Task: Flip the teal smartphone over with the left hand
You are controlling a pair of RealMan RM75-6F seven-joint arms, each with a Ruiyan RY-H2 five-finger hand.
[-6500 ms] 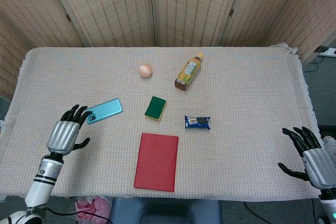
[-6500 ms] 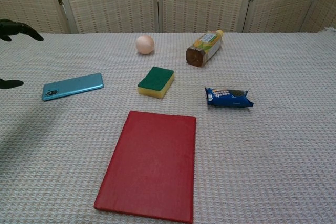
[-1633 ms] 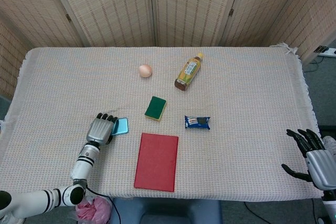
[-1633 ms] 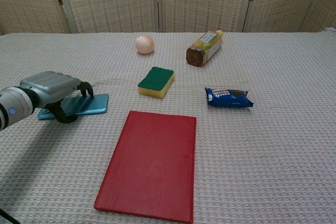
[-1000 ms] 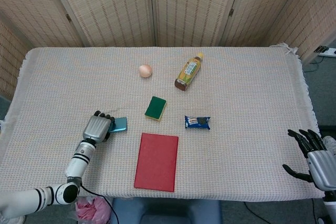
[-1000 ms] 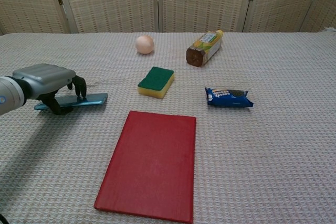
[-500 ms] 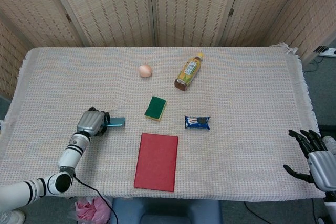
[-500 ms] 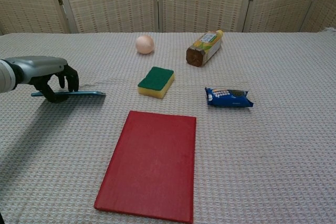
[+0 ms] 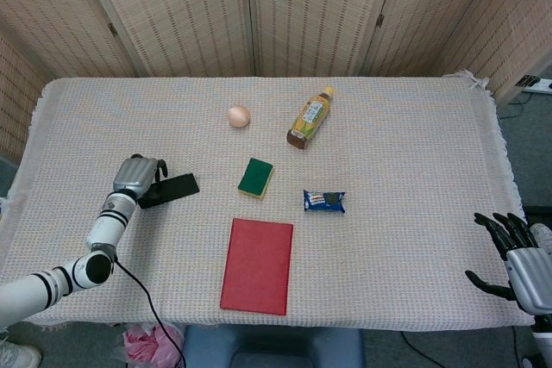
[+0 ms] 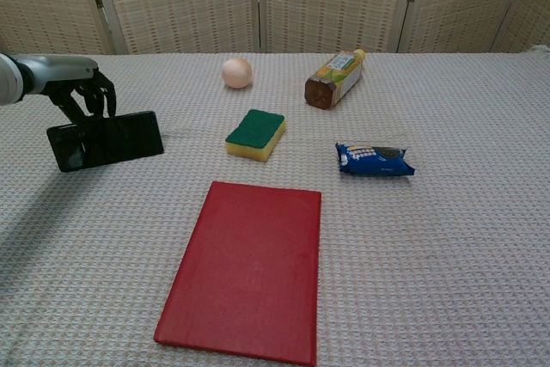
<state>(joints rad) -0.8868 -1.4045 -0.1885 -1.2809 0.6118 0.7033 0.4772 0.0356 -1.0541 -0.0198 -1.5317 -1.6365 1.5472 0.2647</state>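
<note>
1. My left hand point(image 10: 82, 90) grips the teal smartphone point(image 10: 105, 140) along its upper long edge, fingers curled over it, at the left side of the desk point(image 9: 405, 152) with its woven beige cloth.
2. The phone stands tilted on its lower long edge, its dark glass screen facing the chest camera; from the head view it shows as a dark slab point(image 9: 170, 189) just right of my left hand point(image 9: 138, 175).
3. My right hand point(image 9: 517, 258) hangs off the desk's near right corner, fingers spread, holding nothing.
4. A green-topped yellow sponge point(image 10: 255, 133) lies to the right of the phone, well apart from it.
5. A flat red rectangular book point(image 10: 247, 266) lies near the front edge, a blue snack packet point(image 10: 374, 161) to the right of the sponge.
6. A pale egg point(image 10: 237, 72) and a yellow drink bottle lying on its side point(image 10: 333, 78) sit farther back.
</note>
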